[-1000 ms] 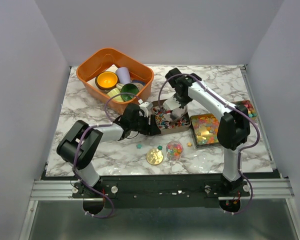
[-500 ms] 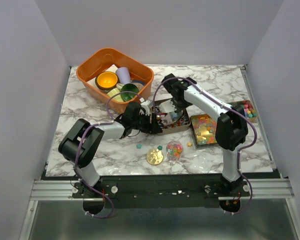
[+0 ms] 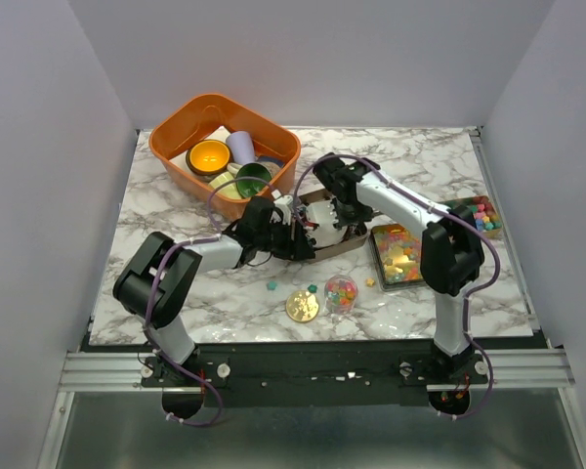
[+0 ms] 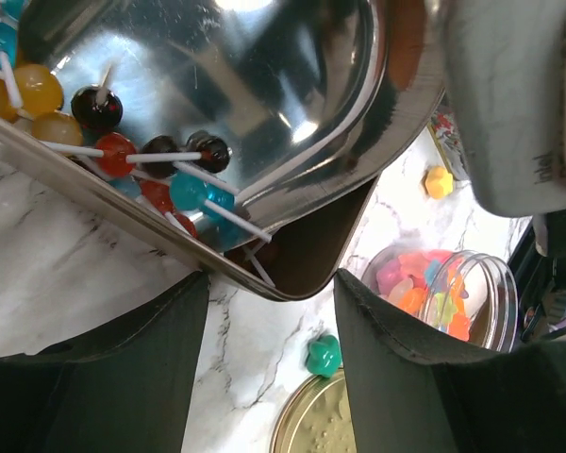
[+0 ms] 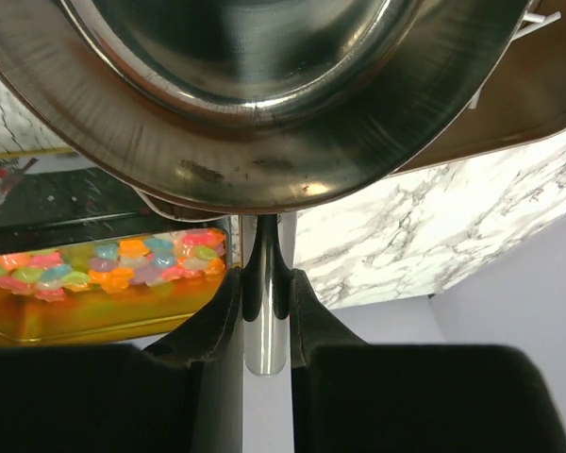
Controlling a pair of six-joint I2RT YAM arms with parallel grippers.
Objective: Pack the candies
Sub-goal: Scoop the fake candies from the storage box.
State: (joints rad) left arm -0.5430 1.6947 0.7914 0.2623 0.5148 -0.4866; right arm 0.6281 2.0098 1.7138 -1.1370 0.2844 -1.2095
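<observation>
An open metal tin (image 3: 344,239) at the table's middle holds ball candies on white sticks (image 4: 123,151). My right gripper (image 3: 344,198) is shut on the handle (image 5: 264,321) of a steel scoop (image 5: 264,75), whose bowl (image 4: 236,75) hangs over the tin. My left gripper (image 3: 299,237) is open at the tin's near-left corner (image 4: 302,255), which lies between its fingers (image 4: 123,377). A glass jar (image 3: 341,292) of coloured candies lies in front. Loose candies lie on the marble, one teal (image 4: 324,355), one yellow (image 4: 439,181).
A gold tin (image 3: 402,252) of pastel candies sits right of the metal tin. A small tray (image 3: 481,212) of candies is at the right edge. A flat gold disc (image 3: 302,306) lies beside the jar. An orange basket (image 3: 176,137) of cups and bowls stands back left.
My right gripper has carried the steel scoop left and down over the tin, covering most of its candies. The left gripper has shifted slightly toward the tin's corner.
</observation>
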